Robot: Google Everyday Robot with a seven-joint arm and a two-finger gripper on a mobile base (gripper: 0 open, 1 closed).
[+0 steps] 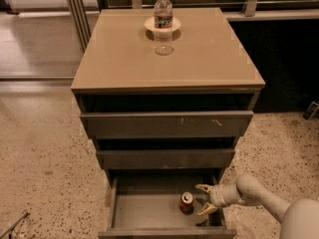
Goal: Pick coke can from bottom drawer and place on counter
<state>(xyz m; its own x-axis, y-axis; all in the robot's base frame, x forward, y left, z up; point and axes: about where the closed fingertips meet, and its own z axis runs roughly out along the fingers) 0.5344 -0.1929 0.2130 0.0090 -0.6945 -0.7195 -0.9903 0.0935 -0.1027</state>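
Note:
The coke can (186, 202), small and red with a silver top, stands upright inside the open bottom drawer (144, 213), right of its middle. My gripper (204, 199) is inside the drawer just right of the can, fingers spread open, one tip above and one below, close to the can but not around it. The arm comes in from the lower right. The tan counter (119, 59) tops the cabinet.
A clear water bottle (163, 11) stands on a pale round disc (149, 24) at the back of the counter. The two upper drawers (167, 125) sit slightly ajar above the open one. Speckled floor surrounds the cabinet; a dark wall is at the right.

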